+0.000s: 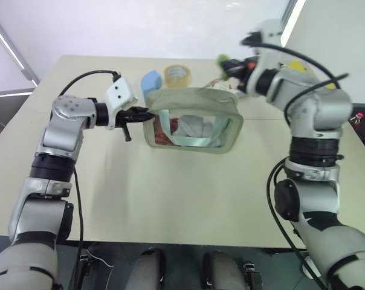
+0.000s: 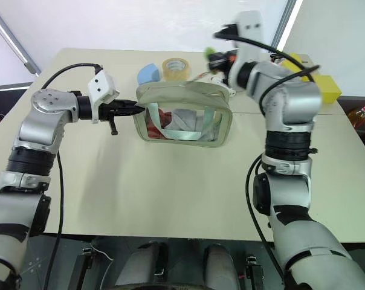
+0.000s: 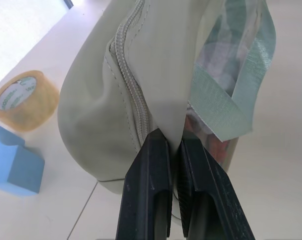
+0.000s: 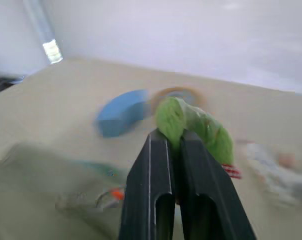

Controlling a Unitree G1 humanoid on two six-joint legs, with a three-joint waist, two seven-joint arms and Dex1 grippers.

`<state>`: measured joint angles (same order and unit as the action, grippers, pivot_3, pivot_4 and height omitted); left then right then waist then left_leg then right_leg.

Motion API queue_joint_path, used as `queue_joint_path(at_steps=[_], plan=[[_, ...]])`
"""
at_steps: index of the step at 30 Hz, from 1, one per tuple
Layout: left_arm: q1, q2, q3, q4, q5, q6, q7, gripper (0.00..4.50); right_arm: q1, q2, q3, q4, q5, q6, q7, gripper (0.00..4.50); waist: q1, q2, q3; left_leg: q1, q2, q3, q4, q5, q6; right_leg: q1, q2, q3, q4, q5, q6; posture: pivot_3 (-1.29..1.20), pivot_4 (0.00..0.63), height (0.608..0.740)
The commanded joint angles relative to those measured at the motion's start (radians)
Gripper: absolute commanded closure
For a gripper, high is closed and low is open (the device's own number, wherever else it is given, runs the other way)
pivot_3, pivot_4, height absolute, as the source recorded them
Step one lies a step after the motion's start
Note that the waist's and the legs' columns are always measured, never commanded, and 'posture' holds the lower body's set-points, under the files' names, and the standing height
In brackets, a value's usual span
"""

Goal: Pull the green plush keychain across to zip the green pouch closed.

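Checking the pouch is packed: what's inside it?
Through the green pouch window: white and reddish items, unidentifiable. The fabric walls hide the rest.

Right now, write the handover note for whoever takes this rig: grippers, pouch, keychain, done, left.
Left gripper: shut on the green pouch, pinching its left end fabric beside the zipper, holding it steady.
Right gripper: shut on the green plush keychain, raised at the pouch's right end.
Pouch stands on the table; a blue block and a tape roll lie behind it.
Done: both grips set, keychain drawn partway to the right end.
Left: finish drawing the keychain to the right end; check that the zipper is fully closed; then release.
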<state>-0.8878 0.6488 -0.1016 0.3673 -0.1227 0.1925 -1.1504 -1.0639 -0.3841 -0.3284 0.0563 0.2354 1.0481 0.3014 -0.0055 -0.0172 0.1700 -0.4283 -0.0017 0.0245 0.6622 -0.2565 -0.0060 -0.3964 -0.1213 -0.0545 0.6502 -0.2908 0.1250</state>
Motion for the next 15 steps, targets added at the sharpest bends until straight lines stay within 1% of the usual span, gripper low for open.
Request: queue_joint_path(at_steps=[1,3,5,7,8,11,13,15], plan=[[0.019,0.018,0.01,-0.022,-0.001,-0.004,-0.001,4.5,0.1,-0.097,-0.08,-0.144,-0.073,-0.014,-0.117,4.46,-0.003,0.0,0.0,0.0,-0.001,0.0,0.0,0.0,0.0,0.0,-0.001,0.0,0.0,0.0,0.0,0.0,0.15,0.74],[0.021,0.015,0.01,-0.024,-0.004,0.001,0.006,4.5,0.201,-0.151,-0.071,-0.191,-0.147,-0.09,-0.181,4.46,-0.007,0.0,0.0,0.0,-0.001,0.001,0.0,0.0,0.0,0.0,-0.001,0.0,0.0,0.0,0.0,0.0,0.15,0.74],[0.021,0.007,0.01,-0.026,-0.008,0.01,0.015,4.5,0.29,-0.156,-0.082,-0.212,-0.184,-0.132,-0.244,4.46,-0.008,0.001,0.0,0.0,-0.001,0.001,-0.001,0.0,0.0,-0.001,-0.001,0.001,0.0,0.0,0.0,0.0,0.15,0.74],[0.024,0.001,0.008,-0.032,-0.012,0.016,0.019,4.5,0.355,-0.115,-0.104,-0.229,-0.163,-0.132,-0.278,4.46,-0.012,0.001,0.0,0.0,-0.001,0.001,-0.001,0.0,0.0,-0.002,-0.001,0.001,0.0,0.0,0.0,0.0,0.15,0.74],[0.026,-0.002,0.005,-0.034,-0.013,0.017,0.022,4.5,0.406,-0.071,-0.101,-0.238,-0.143,-0.13,-0.286,4.46,-0.014,0.001,0.0,0.0,-0.001,0.001,-0.001,0.0,0.0,-0.002,0.0,0.001,0.0,0.0,0.0,0.0,0.15,0.74],[0.026,-0.01,-0.003,-0.036,-0.016,0.017,0.026,4.5,0.525,0.058,-0.056,-0.255,-0.098,-0.152,-0.299,4.46,-0.014,0.001,-0.001,0.002,0.0,0.001,-0.002,0.0,0.0,-0.001,0.001,0.002,0.0,0.0,0.0,0.0,0.15,0.74],[0.025,-0.01,-0.005,-0.039,-0.019,0.019,0.027,4.5,0.563,0.139,-0.039,-0.254,-0.063,-0.167,-0.298,4.46,-0.015,0.001,-0.001,0.002,0.0,0.0,-0.001,0.0,0.0,-0.001,0.001,0.002,0.0,0.0,0.0,0.0,0.15,0.74],[0.026,-0.009,-0.006,-0.045,-0.02,0.02,0.027,4.5,0.6,0.178,0.001,-0.249,-0.057,-0.198,-0.276,4.46,-0.018,0.002,-0.001,0.002,0.001,0.0,-0.002,0.0,0.0,-0.001,0.001,0.004,0.0,0.0,0.0,0.0,0.15,0.74]])
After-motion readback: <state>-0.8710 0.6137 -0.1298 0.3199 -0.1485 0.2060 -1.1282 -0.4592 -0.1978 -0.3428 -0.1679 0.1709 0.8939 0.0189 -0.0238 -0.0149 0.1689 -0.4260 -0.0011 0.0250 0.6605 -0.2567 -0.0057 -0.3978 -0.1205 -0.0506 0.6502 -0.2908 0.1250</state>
